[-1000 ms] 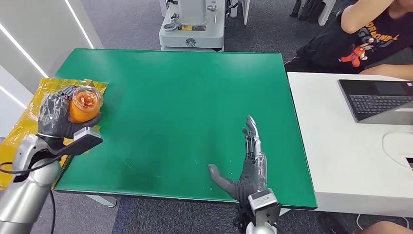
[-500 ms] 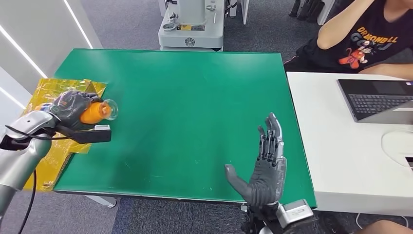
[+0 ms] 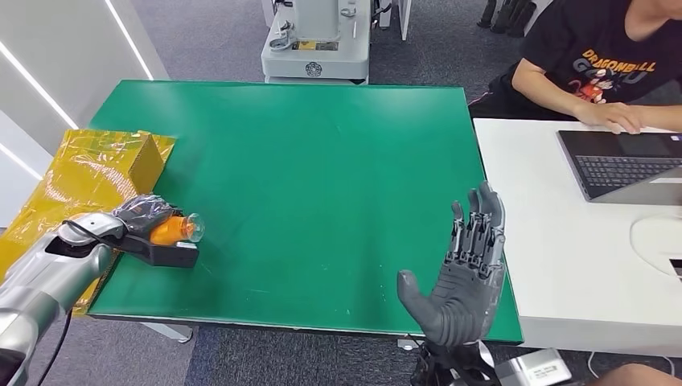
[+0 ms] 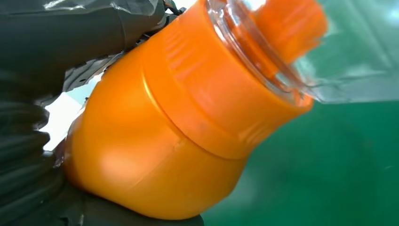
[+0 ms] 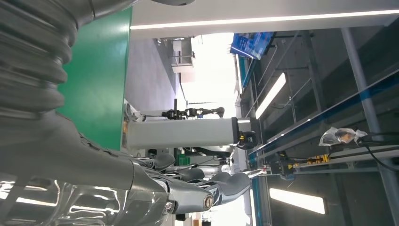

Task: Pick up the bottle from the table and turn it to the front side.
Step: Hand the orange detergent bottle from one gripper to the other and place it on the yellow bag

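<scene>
Orange bottle (image 3: 166, 231) lies gripped in the left hand (image 3: 138, 215), long axis level, clear end pointing across the bench (image 3: 322, 177); right hand (image 3: 464, 277) is spread, holding nothing.

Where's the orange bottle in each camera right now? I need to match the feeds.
Head view: orange bottle at lower left, held by the left hand over the table's near-left corner.
Left wrist view: bottle across the centre, close up.
Right wrist view: not in it.
Shared landmark: the green table.
</scene>
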### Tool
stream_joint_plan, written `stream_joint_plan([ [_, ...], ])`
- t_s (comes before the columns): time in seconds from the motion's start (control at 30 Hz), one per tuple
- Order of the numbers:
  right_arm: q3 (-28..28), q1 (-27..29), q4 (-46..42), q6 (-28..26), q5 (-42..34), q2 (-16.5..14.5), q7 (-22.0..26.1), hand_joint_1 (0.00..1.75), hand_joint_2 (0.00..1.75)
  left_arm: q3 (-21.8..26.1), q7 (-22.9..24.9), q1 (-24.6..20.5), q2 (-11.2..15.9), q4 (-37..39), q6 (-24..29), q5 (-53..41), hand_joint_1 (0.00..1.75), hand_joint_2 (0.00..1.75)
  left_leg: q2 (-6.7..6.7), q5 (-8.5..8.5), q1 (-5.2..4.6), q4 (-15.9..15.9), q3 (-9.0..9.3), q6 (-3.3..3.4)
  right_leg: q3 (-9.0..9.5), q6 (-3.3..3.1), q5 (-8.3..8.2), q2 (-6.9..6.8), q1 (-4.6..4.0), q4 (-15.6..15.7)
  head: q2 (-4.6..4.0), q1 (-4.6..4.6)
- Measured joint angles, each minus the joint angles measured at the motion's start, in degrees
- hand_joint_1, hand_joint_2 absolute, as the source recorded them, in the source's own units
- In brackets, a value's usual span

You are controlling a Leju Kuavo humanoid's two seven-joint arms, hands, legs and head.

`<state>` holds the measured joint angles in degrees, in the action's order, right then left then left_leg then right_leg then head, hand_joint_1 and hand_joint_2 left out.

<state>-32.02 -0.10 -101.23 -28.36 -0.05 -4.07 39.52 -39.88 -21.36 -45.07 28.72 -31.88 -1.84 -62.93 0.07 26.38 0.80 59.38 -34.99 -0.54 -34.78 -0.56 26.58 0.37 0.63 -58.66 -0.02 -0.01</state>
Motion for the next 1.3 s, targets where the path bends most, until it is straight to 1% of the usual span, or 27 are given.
stream_joint_plan([
  [0.13, 0.14, 0.46, -0.28, 0.17, 0.38, -0.23, -0.46, 0.00, 1.75, -2.25, 1.06, -2.17, -1.54, 4.49, 0.38, -1.97, 1.75, 1.75, 0.01, 0.00, 0.00, 0.00, 0.00, 0.00, 0.02, 0.00, 0.00, 0.01, 0.00, -0.01, 0.00, -0.01],
  [0.27, 0.23, 0.69, -0.26, 0.72, 0.51, -0.30, -0.54, 0.00, 1.75, -3.79, 1.11, -3.49, -2.52, 7.02, 1.61, -2.88, 1.75, 1.75, 0.01, 0.00, 0.00, 0.00, 0.00, 0.00, 0.01, 0.00, 0.00, 0.01, 0.00, -0.01, 0.00, 0.00],
  [0.43, 0.24, 0.78, -0.18, 0.96, 0.49, -0.42, -0.52, 0.00, 1.75, -4.89, 1.21, -4.63, -3.57, 8.79, 4.55, -3.26, 1.75, 1.75, 0.00, 0.00, 0.00, 0.00, 0.00, 0.00, 0.01, 0.00, 0.00, 0.00, 0.00, -0.01, 0.00, 0.00],
  [0.6, 0.25, 1.01, -0.13, 0.48, 0.60, -0.71, -0.64, 0.00, 1.75, -5.04, 3.52, -4.97, -4.98, 9.58, 8.00, -1.72, 1.75, 1.75, 0.00, 0.00, 0.00, 0.00, 0.00, 0.00, 0.02, 0.00, 0.00, 0.00, 0.00, -0.01, 0.00, 0.01],
  [0.7, 0.26, 1.29, -0.13, 0.03, 0.67, -0.85, -0.70, 0.00, 1.75, -5.04, 3.97, -5.32, -5.72, 10.06, 7.61, -2.37, 1.75, 1.75, 0.00, 0.00, 0.00, 0.00, 0.00, 0.00, 0.02, 0.00, 0.00, 0.00, 0.00, -0.01, 0.00, 0.00],
  [0.83, 0.26, 1.62, -0.16, -0.56, 0.74, -0.91, -0.70, 0.00, 1.75, -5.04, 4.12, -5.72, -6.42, 10.71, 5.65, -3.21, 1.75, 1.75, 0.00, 0.00, 0.00, 0.00, 0.00, 0.00, 0.02, 0.00, 0.00, 0.00, 0.00, -0.01, 0.00, 0.00],
  [0.93, 0.26, 1.76, -0.21, -0.86, 0.84, -0.92, -0.70, 0.00, 1.75, -5.04, 5.30, -5.84, -6.80, 11.31, 4.19, -4.12, 1.75, 1.75, 0.00, 0.00, 0.00, 0.00, 0.00, 0.00, 0.02, 0.00, 0.00, 0.00, 0.00, -0.01, 0.00, 0.00],
  [1.03, 0.26, 1.86, -0.27, -1.25, 0.88, -0.92, -0.69, 0.00, 1.75, -5.11, 6.65, -5.85, -6.96, 12.01, 3.30, -5.69, 1.75, 1.75, 0.00, 0.00, 0.00, 0.00, 0.00, 0.00, 0.02, 0.00, 0.00, 0.00, 0.00, -0.01, 0.00, -0.01],
  [1.2, 0.30, 2.16, -0.28, -1.68, 0.89, -0.92, -0.65, 0.00, 1.75, -5.46, 7.33, -5.85, -6.92, 13.11, 2.83, -6.78, 1.75, 1.75, 0.00, 0.00, 0.00, -0.01, -0.01, 0.00, 0.02, 0.00, 0.00, 0.00, 0.00, -0.02, 0.00, 0.00],
  [1.3, 0.33, 2.36, -0.29, -1.58, 0.87, -0.92, -0.62, 0.00, 1.75, -5.47, 8.02, -5.84, -6.87, 13.60, 2.61, -6.72, 0.44, 1.75, 0.00, 0.00, 0.00, -0.01, -0.01, 0.00, 0.03, 0.00, 0.00, 0.00, 0.00, -0.02, 0.00, -0.01],
])
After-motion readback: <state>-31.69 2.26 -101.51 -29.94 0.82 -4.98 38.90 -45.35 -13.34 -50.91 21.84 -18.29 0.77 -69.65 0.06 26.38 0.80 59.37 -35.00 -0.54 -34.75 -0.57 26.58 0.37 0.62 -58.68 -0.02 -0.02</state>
